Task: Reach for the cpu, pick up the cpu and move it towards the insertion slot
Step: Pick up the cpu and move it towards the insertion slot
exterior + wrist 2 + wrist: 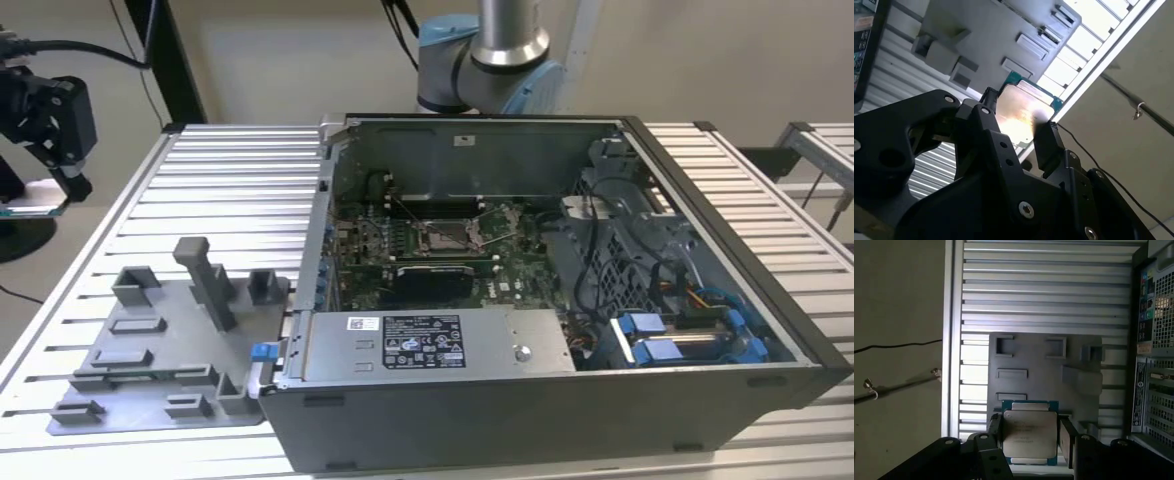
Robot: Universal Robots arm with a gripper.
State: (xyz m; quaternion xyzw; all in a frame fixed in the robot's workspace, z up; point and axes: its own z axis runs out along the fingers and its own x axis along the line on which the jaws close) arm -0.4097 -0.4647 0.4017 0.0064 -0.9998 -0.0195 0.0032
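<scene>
Silvery cpu (1029, 430), clamped by two edges in black gripper (1031, 434), seemingly held above grey fixture plate (1039, 387)

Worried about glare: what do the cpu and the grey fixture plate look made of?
The cpu: seemingly a bare metal lid, satin silver, glaring brightly in the second wrist view, on a teal-edged board. The fixture plate: probably matte grey plastic, no shine.
</scene>
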